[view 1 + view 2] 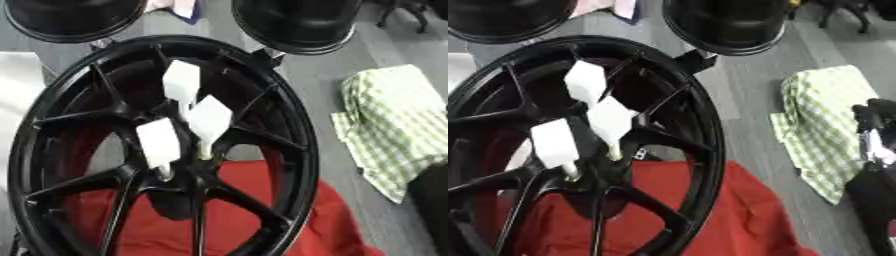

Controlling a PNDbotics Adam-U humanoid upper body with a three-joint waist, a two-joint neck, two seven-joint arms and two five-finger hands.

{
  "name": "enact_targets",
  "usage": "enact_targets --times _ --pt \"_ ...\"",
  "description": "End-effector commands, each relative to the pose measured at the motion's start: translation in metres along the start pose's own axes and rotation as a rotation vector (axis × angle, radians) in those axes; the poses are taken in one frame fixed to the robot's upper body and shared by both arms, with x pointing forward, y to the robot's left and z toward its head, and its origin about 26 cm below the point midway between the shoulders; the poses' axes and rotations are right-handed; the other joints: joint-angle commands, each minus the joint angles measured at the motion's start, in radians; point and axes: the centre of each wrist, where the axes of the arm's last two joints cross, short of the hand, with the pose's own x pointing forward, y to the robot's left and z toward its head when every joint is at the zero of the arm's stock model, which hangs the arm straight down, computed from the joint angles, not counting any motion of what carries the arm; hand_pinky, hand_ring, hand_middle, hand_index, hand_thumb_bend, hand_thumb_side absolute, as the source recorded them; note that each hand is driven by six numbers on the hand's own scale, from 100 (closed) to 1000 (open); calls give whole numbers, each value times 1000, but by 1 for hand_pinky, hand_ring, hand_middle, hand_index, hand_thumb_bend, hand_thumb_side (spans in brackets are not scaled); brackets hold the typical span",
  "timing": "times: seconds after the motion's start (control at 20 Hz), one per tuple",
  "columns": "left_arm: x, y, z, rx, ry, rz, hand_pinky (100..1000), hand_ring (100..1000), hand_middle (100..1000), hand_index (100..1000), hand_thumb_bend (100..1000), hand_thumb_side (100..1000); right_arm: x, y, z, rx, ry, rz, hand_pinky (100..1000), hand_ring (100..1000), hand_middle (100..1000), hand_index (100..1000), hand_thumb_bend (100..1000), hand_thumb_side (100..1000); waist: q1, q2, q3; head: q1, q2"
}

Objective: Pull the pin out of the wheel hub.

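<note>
Your black wheel hub (157, 150) centre-left over red cloth (262, 215), three white-tagged pins (208, 120) in it, right robot hand (877, 130) at right edge over green checked cloth (394, 125), fingers' state unclear, left robot hand unseen

Grey floor (306, 85) carries everything in view. A red cloth (254, 210) lies spread on it at the near side, reaching under the black wheel (289, 150), which stands over the cloth. To the right, a green-and-white checked cloth (394, 125) lies rumpled directly on the floor, apart from the red cloth. At the far side, two black round objects (297, 22) stand near the wheel's upper rim. A pale sheet (17, 85) lies at the left edge.
</note>
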Motion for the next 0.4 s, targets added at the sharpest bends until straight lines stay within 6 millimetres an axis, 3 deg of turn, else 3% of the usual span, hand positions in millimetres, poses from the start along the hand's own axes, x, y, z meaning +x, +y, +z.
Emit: enact_targets --times 0.05,0.2,0.4 --pt "20 7 8 153 -115 158 760 546 606 717 100 740 7 -2 -5 9 -31 3 838 767 535 698 140 247 3 -16 1 1 -6" --pt "21 -7 9 318 -180 443 753 539 596 706 100 734 8 -2 -6 9 -37 1 838 767 535 698 140 246 5 -15 -3 5 -8" --pt "18 -21 11 479 -170 638 753 548 605 700 100 745 8 -2 -7 7 -42 -2 838 766 535 697 141 246 5 -12 -3 10 -9"
